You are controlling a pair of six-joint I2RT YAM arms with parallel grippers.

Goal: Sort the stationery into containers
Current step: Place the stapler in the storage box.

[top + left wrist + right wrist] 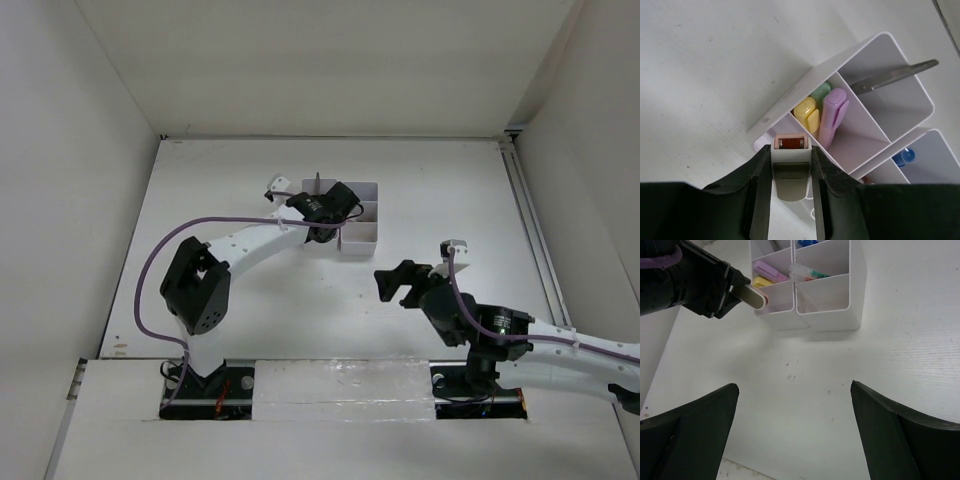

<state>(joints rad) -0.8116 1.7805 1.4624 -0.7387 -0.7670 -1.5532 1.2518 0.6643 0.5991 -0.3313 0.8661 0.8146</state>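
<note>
One: Most of the things look put away. How many are left?

Two: Just one that I can see. The left claw (790, 155) is shut tight on the stapler (791, 175), with one finger on each side of it.

One: Where is the stapler going?

Two: Its tip is over the near corner square of the boxes (790, 94). I think it only has to go down and be let go. I cannot tell if it touches the rim.

One: What is in the boxes?

Two: The next square has a yellow marker (807, 114), a light purple marker (834, 112) and a green marker (821, 90), all close together. The far square has the scissors (895, 74), leaning across it. The second box, joined on beside it, has the glue bottle (904, 157) with its blue cap.

One: And the pens and the eraser?

Two: From the right wrist I see something thin in a middle square, but it is too small to name. I cannot find the eraser.

One: What about the right claw (795, 435)?

Two: It is wide open and holds nothing. It hangs above the table (450, 190), well apart from the boxes.

One: Is anything lying loose?

Two: I can't spot any. So I'd say the job is nearly finished.

One: What is the table like?

Two: White and flat, with a few tiny dark specks. White walls (300, 60) stand on three sides, like the inside of a big box. A shiny strip (340, 378) runs along the near edge between the two arms.
</note>
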